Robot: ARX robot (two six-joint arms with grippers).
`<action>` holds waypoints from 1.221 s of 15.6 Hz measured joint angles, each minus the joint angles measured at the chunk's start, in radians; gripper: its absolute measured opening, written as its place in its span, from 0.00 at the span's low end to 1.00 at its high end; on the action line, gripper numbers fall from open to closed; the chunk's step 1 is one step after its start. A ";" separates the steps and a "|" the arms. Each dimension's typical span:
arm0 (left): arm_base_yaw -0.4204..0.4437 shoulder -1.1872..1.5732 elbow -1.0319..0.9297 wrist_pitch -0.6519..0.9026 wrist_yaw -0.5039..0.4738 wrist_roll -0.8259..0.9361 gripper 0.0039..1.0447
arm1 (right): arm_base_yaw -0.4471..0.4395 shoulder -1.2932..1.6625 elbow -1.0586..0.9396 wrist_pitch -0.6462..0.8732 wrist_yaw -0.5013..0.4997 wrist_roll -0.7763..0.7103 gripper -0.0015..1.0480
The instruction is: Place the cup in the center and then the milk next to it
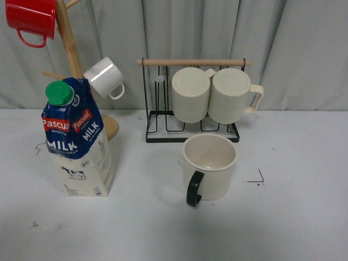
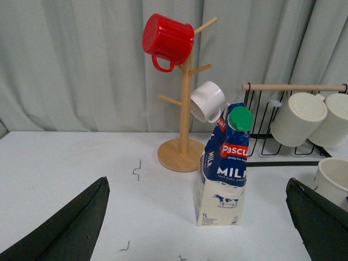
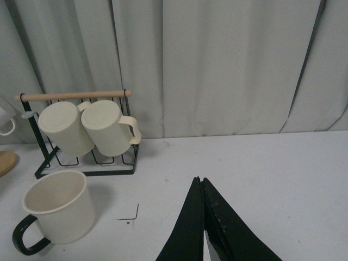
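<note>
Front view: we see the cup (image 1: 213,173) upright on the table (image 1: 304,223), close to its middle, black handle toward us — just on the near side of the wire rack (image 1: 163,122).
Further left: the milk (image 1: 79,142) stands upright, well apart from the cup, beside the mug tree (image 1: 66,41).
Left wrist view: the left tool (image 2: 196,182) is spread wide, gripping nothing.
Right wrist view: the right tool (image 3: 200,180) is closed, fingers together, nothing between them.

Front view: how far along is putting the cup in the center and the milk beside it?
Done, apparently: the smooth cream mug with a black handle stands upright about mid-table. In hand: nothing; the left gripper is open, facing the tall blue-and-white milk carton, and the right gripper is shut, empty. Left: the carton stands apart, left of the mug, not yet beside it.
</note>
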 joint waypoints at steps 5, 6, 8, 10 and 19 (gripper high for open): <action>0.000 0.000 0.000 0.000 0.000 0.000 0.94 | 0.000 -0.167 0.000 -0.162 0.000 0.000 0.02; 0.000 0.000 0.000 0.000 0.000 0.000 0.94 | 0.000 -0.196 0.000 -0.192 0.000 0.000 0.02; 0.000 0.000 0.000 0.000 0.000 0.000 0.94 | 0.000 -0.241 0.000 -0.235 0.000 0.000 0.02; 0.000 0.000 0.000 0.000 0.000 0.000 0.94 | 0.000 -0.272 0.000 -0.267 0.000 0.000 0.02; 0.000 0.000 0.000 0.000 0.000 0.000 0.94 | 0.000 -0.467 0.000 -0.472 -0.001 -0.002 0.70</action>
